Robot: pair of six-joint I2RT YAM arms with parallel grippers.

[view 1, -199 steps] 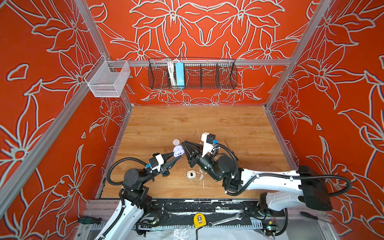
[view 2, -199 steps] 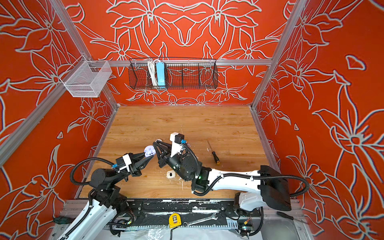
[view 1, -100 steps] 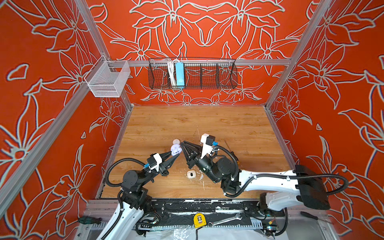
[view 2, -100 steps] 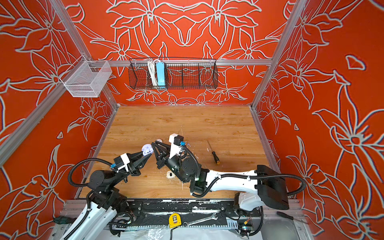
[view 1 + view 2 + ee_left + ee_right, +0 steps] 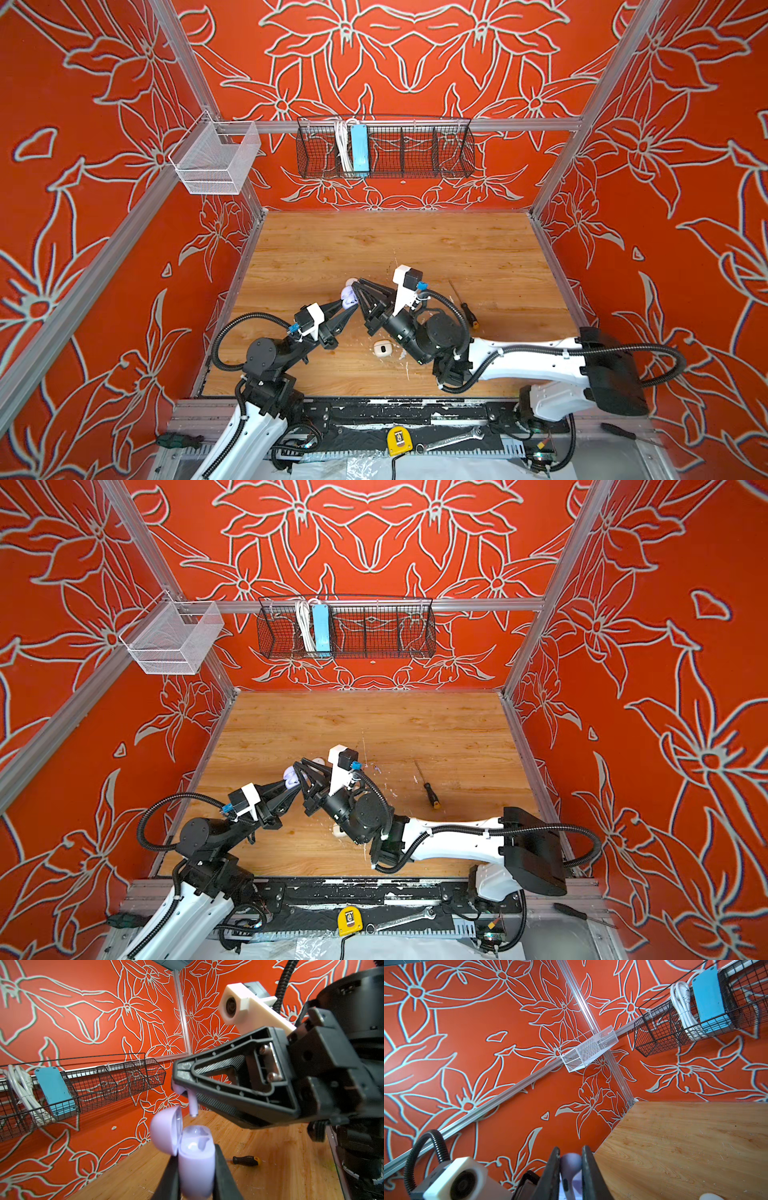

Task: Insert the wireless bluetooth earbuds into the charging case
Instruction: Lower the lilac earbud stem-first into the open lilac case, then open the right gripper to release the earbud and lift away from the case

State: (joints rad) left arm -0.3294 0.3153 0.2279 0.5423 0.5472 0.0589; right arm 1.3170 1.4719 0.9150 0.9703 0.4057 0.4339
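Observation:
My left gripper (image 5: 196, 1169) is shut on a lavender charging case (image 5: 197, 1176), held upright above the table with its lid (image 5: 166, 1130) swung open. My right gripper (image 5: 570, 1159) is shut on a lavender earbud (image 5: 570, 1162). In the left wrist view that earbud (image 5: 192, 1103) hangs stem down just above the case's open top, apart from it. In both top views the two grippers meet left of centre, around the case (image 5: 348, 296) (image 5: 292, 779).
A closed white case (image 5: 381, 348) lies on the wooden table (image 5: 415, 249) under the right arm. A small white rounded thing (image 5: 351, 281) sits just behind the gripper tips. A screwdriver (image 5: 467, 309) lies to the right. Wire baskets (image 5: 384, 147) hang on the back wall.
Both grippers have drifted slightly left together. The right gripper's tip with the earbud has closed in over the open case.

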